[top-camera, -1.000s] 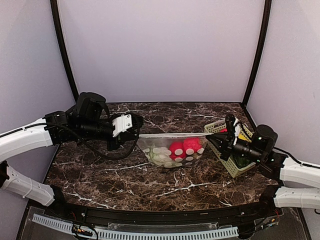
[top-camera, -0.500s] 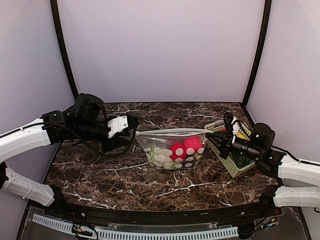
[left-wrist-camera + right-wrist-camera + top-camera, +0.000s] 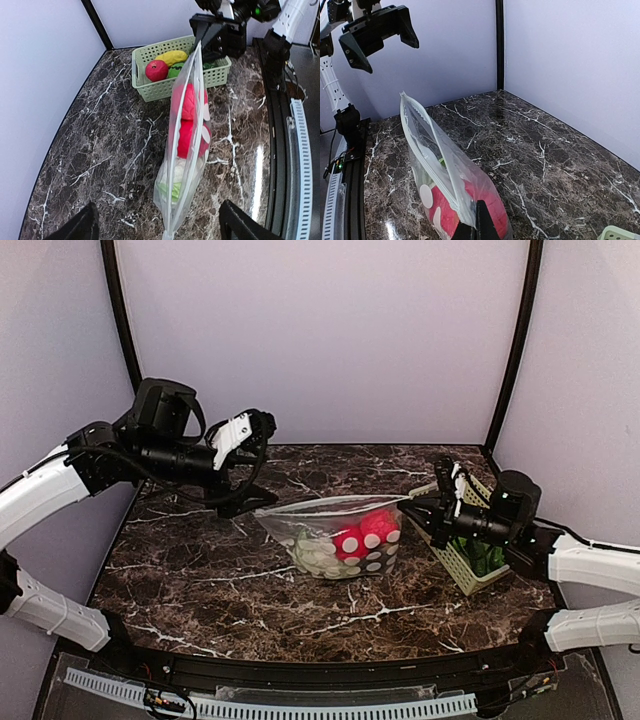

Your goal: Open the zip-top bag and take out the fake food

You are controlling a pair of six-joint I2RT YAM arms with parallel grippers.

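Your left gripper point(image 3: 255, 455) stands spread wide and holds nothing. It hangs at the left of the top view, above the near corner of the zip-top bag point(image 3: 335, 530) and clear of the plastic. In its own wrist view the two fingers point(image 3: 75, 227) frame the lower edge, with the bag's corner poking up between them at bottom centre.

Your right gripper point(image 3: 422, 508) is clenched on the opposite corner of the bag, at centre right of the top view. It holds that end up off the table point(image 3: 200, 590).

The bag sags across the middle of the frame between the two claws, its belly on the marble. The fake food point(image 3: 362, 535) is inside: two red fruits toward the right end and a white cauliflower point(image 3: 172, 175) toward the left. The mouth shows as a narrow slit along the top edge; how much of the zip is parted I cannot tell.

The step in hand looks to be widening that mouth. Keep the right claw firm so the rim stays taut. Bring the left claw down onto one lip only, near the middle of the rim, and draw it sideways. Pinch both lips and you would press the seal together. The light-green basket point(image 3: 150, 85) sits just behind the right gripper, so pull away from it.
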